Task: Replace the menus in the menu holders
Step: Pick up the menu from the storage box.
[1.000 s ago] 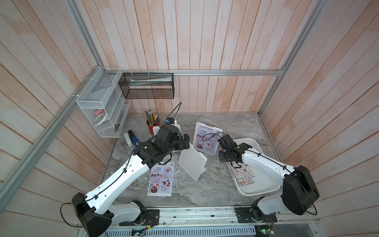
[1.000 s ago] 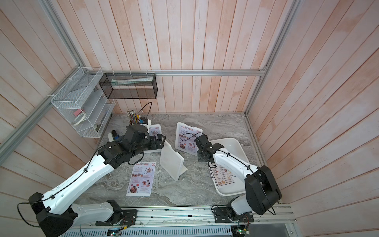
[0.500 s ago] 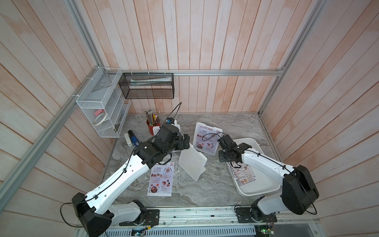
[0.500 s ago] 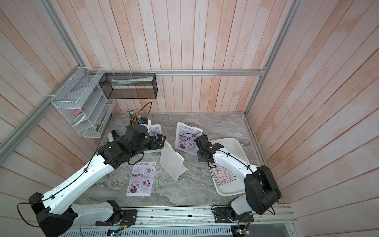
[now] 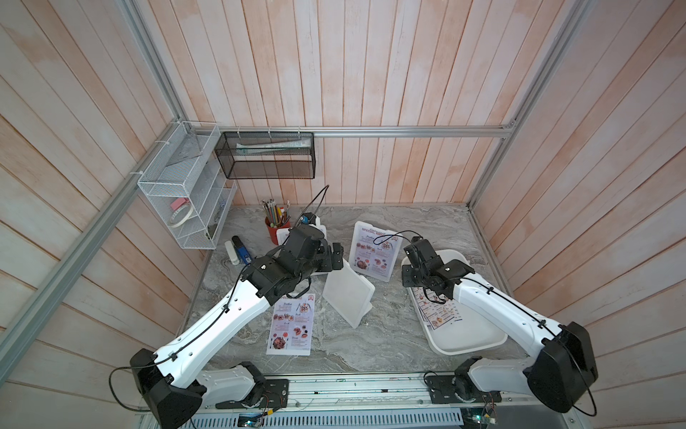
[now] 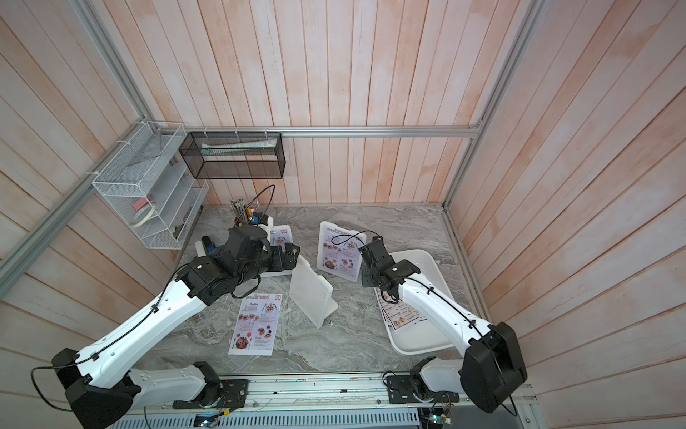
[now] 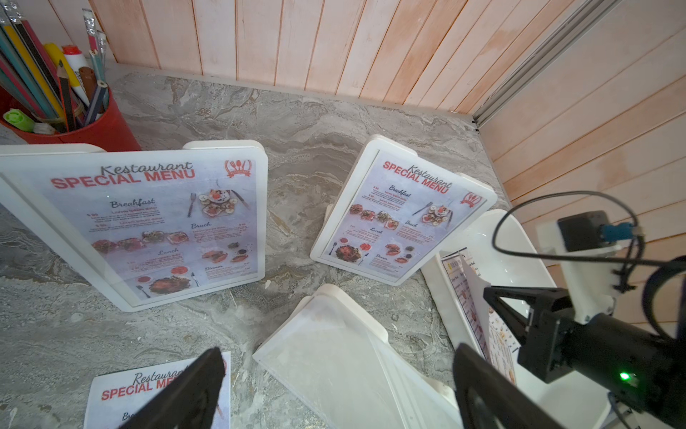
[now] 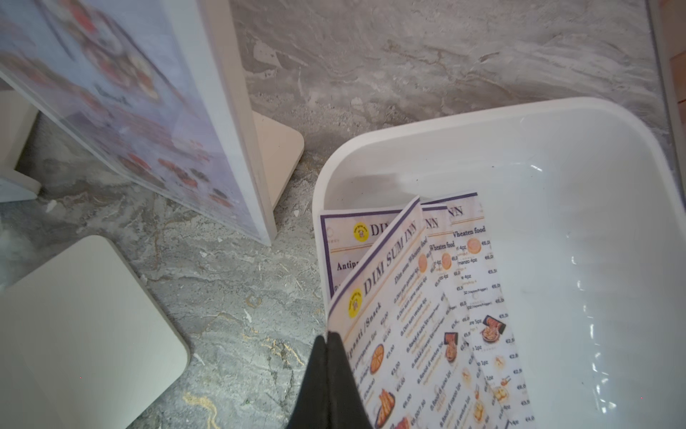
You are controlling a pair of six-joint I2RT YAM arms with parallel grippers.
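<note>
A red round cup of pencils [image 7: 74, 122] stands at the back of the grey marbled desk [image 5: 389, 334], just behind one white plastic menu holder [image 7: 148, 223] that shows a red-headed "Special Menu". A second filled holder [image 5: 375, 254] stands just beside the large white rounded tray [image 8: 482, 107], close to the right gripper [image 8: 328, 336]. Between them slants an empty white holder [image 5: 349, 293], below the left gripper [image 7: 339, 367], whose jaws are spread wide and touch nothing. A loose Special Menu sheet [image 5: 291, 327] lies flat on the desk. The right gripper is pressed together, pinching the edge of the top "Dim Sum Inn" paper sheet [image 8: 401, 315], which curls up off the other sheets in the tray.
</note>
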